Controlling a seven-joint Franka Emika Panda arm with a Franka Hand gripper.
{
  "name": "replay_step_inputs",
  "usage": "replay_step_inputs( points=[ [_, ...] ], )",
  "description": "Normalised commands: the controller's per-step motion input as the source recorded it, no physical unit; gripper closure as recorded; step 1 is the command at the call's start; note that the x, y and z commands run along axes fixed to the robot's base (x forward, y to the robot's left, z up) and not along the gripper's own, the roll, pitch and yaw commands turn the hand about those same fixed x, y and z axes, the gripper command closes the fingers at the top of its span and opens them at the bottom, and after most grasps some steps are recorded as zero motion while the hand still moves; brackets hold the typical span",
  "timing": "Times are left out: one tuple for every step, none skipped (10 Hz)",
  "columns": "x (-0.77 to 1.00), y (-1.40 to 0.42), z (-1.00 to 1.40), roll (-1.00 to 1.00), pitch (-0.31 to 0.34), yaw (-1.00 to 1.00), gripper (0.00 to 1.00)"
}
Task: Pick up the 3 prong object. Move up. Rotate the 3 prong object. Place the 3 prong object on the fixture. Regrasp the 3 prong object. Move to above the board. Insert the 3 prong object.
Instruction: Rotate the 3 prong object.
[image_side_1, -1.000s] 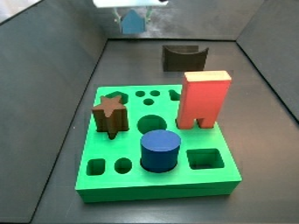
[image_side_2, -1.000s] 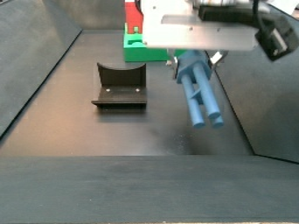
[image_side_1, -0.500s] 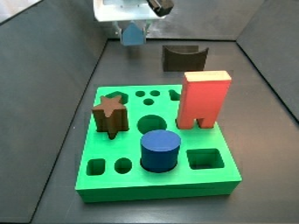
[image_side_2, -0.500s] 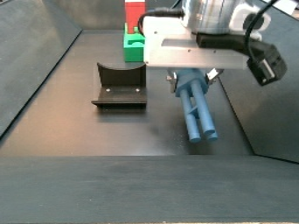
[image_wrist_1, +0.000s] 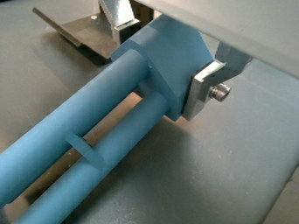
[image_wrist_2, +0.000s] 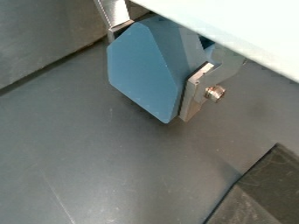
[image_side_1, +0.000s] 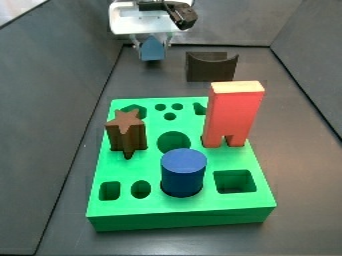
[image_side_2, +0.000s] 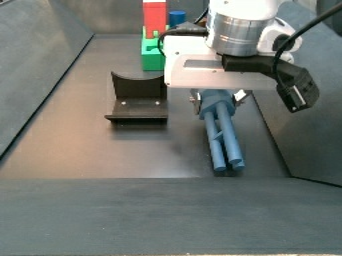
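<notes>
The green board (image_side_1: 181, 175) lies on the dark floor, carrying a red block (image_side_1: 233, 113). Off the board, beside the fixture (image_side_2: 136, 98), the end effector (image_side_2: 218, 98) is clenched on the 3 prong object (image_side_2: 222, 137), a slim grey-blue piece with parallel prongs, held above the floor.

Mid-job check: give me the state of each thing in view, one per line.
End effector: shut on the 3 prong object, beside the fixture.
3 prong object: held, prongs about level.
Fixture: empty.
Board: red block, blue cylinder and star peg seated; other holes open.
</notes>
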Motion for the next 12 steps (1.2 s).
replay_step_inputs(
  points=[
    [0.05, -0.01, -0.46, 0.24, 0.015, 0.02, 1.0],
    [0.05, -0.01, -0.39, 0.25, 0.019, 0.02, 1.0],
    [0.05, -0.01, -0.37, 0.25, 0.019, 0.02, 1.0],
    [0.05, -0.01, -0.33, 0.26, 0.012, 0.02, 1.0],
    [0.05, -0.01, -0.3, 0.26, 0.007, 0.02, 1.0],
    [0.05, -0.01, -0.27, 0.27, 0.009, 0.02, 1.0],
    [0.05, -0.01, -0.26, 0.27, 0.01, 0.02, 1.0],
    [0.0, 0.0, 0.0, 0.0, 0.0, 0.0, 0.0],
    [0.0, 0.0, 1.0, 0.0, 0.0, 0.0, 0.0],
    [-0.01, -0.01, 1.0, -0.01, 0.018, 0.0, 0.0],
    [-0.02, -0.01, 1.0, -0.03, 0.03, 0.01, 0.0],
    [-0.02, 0.0, 1.0, -0.08, 0.049, 0.01, 0.0]
  ],
)
